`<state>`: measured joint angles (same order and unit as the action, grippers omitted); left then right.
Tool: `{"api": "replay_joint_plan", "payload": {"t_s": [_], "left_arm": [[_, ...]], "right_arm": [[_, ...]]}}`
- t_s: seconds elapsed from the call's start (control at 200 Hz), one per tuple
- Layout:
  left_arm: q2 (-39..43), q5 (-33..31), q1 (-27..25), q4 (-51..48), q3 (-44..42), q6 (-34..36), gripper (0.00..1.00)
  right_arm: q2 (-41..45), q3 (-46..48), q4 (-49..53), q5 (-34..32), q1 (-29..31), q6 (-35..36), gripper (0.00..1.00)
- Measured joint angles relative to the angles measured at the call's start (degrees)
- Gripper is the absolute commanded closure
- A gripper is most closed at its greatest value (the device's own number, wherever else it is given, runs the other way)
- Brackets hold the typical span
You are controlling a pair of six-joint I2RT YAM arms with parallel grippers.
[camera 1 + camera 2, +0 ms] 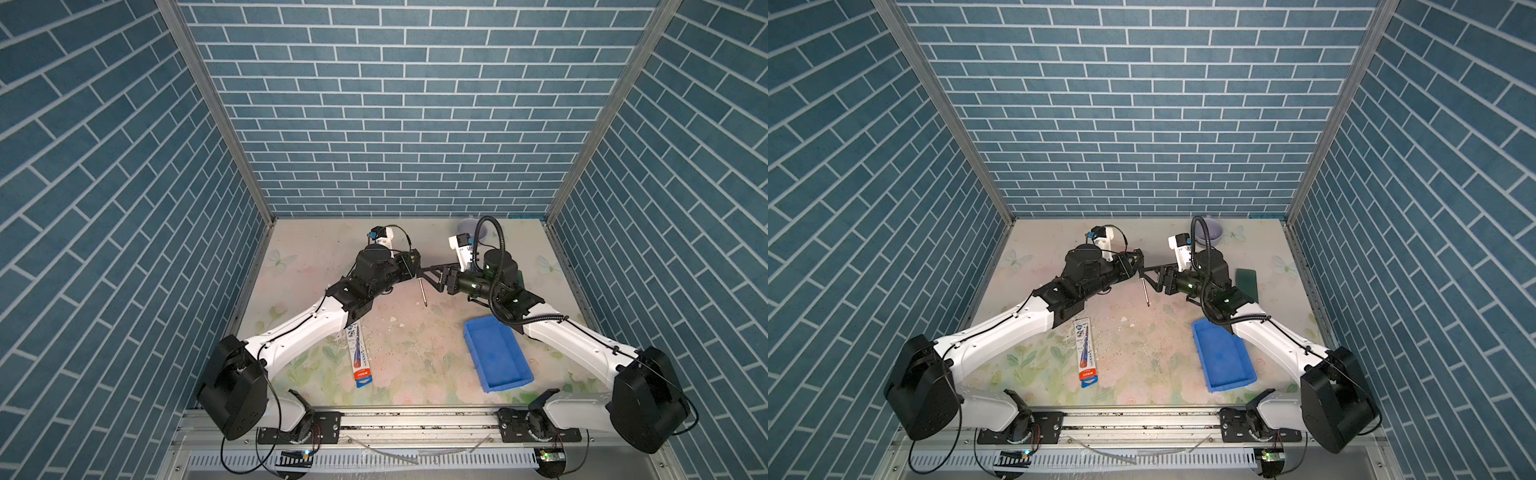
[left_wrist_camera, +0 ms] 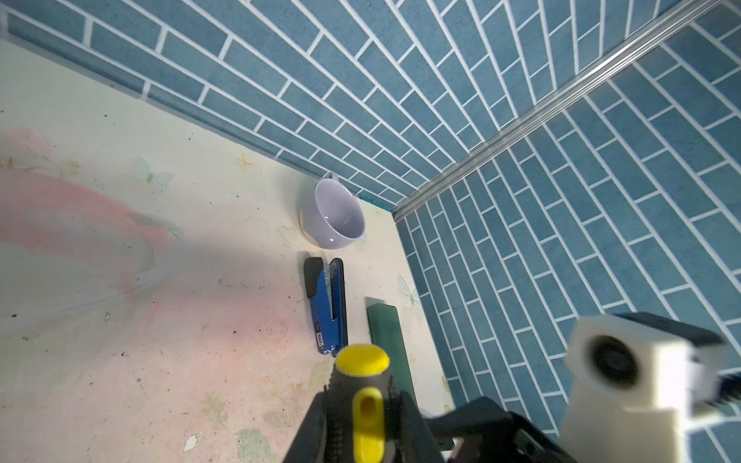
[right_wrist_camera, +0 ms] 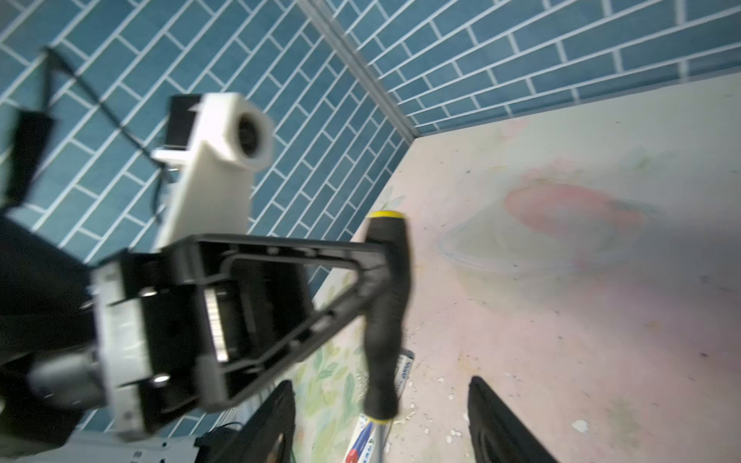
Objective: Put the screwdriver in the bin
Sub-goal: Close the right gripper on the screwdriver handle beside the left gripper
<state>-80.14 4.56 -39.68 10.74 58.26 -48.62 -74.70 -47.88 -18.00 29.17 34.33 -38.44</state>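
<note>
In both top views the left gripper (image 1: 415,269) (image 1: 1139,268) is clamped on the small black-handled screwdriver with yellow accents (image 1: 423,292) (image 1: 1145,292), held in the air over the middle of the floral-print table (image 1: 395,332), thin silver shaft slanting down. The right gripper (image 1: 426,273) has its tips just beside the handle. The shallow bright blue plastic bin (image 1: 494,353) lies by the right arm, well apart from the screwdriver, and a long white-and-blue packet with a red end (image 1: 359,357) lies by the left arm. A pale lavender cup (image 1: 1209,232) stands at the back wall, and a dark green flat block (image 1: 1246,282) shows past the right arm in a top view. The left wrist view adds a blue-and-black stapler (image 2: 326,308), hidden from above, lying between cup and block; it also shows the screwdriver's yellow end cap between the closed jaws. The right wrist view shows the right gripper's two black fingers (image 3: 497,425): they stand wide apart, gripping nothing, with the screwdriver's lower end between them in the picture. Count: two arms, two grippers, one each of screwdriver, bin, packet, cup, stapler and block.
</note>
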Motion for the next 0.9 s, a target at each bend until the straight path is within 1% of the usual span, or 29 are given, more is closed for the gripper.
{"api": "replay_joint_plan", "payload": {"t_s": [0.115,0.265,0.385,0.57,0.655,0.715,0.901], "left_arm": [[0.7,-0.2,0.0,0.4,0.0,0.5,1.0],[0.7,-0.2,0.0,0.7,0.0,1.1,1.0],[0.7,0.2,0.0,1.0,0.0,1.4,1.0],[0.5,0.5,0.2,1.1,0.0,2.0,1.0],[0.2,0.5,0.3,1.2,0.0,2.1,1.0],[0.0,0.5,0.3,1.3,0.0,2.1,1.0],[0.0,0.6,0.2,2.3,0.0,2.2,1.0]], "right_arm": [[0.4,1.4,0.8,-2.7,-0.5,-0.3,0.35],[0.4,1.4,1.3,-2.7,-0.6,-0.3,0.4],[-0.3,1.3,0.4,-0.1,-0.6,-0.3,0.4],[-3.1,1.0,-3.1,5.0,-1.0,-1.4,0.47],[-4.0,0.9,-4.5,6.3,-1.1,-2.2,0.47],[-4.2,0.9,-5.0,6.4,-1.1,-2.6,0.44],[-3.0,1.6,-7.5,4.4,-1.1,-3.5,0.41]]}}
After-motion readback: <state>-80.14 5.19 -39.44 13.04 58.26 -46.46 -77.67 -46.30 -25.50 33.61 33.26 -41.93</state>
